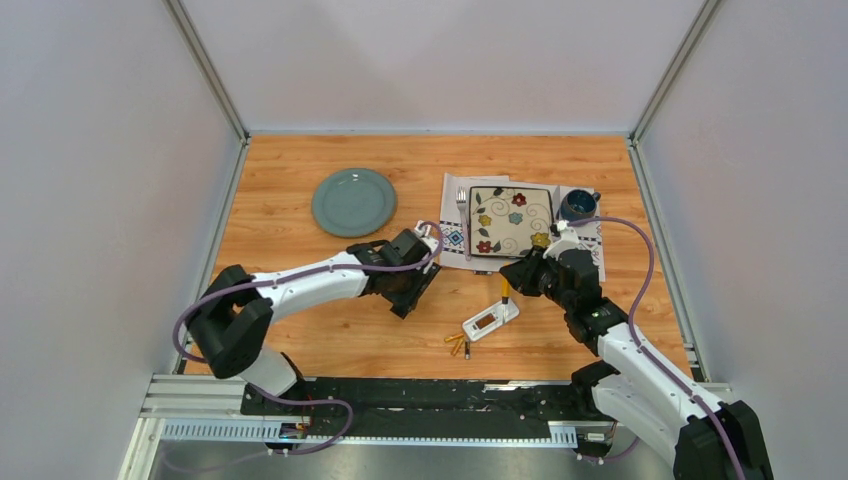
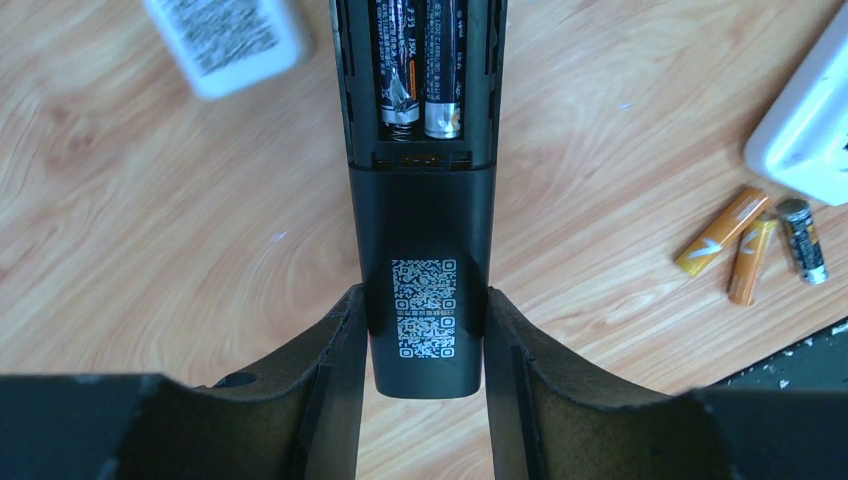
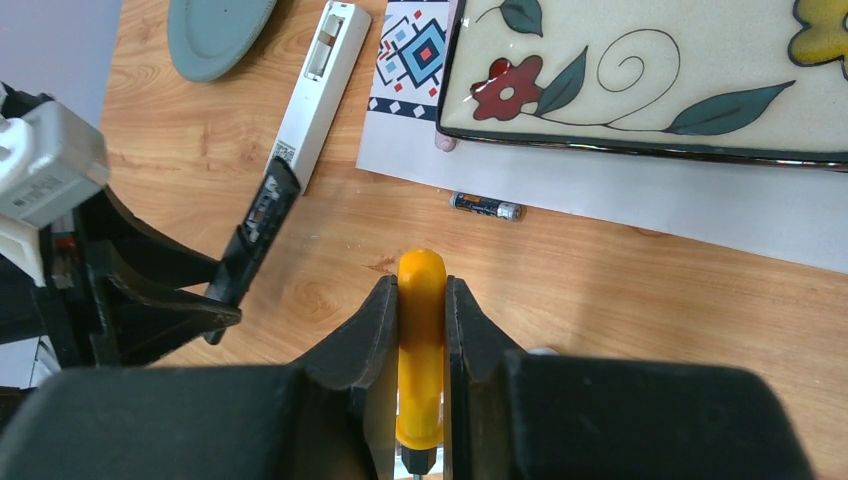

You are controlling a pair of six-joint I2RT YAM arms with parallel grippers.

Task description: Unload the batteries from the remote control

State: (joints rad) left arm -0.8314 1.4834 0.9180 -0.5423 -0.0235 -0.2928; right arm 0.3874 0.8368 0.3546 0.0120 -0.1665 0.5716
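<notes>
Black remote cut off at top edge; white remote blurred; screwdriver shaft cut off below.

The top camera looks steeply down from behind the arm bases over the whole table. Each wrist camera sits close behind its claw, facing along its jaws. The black remote in the left claw also shows left of the right claw.
</notes>
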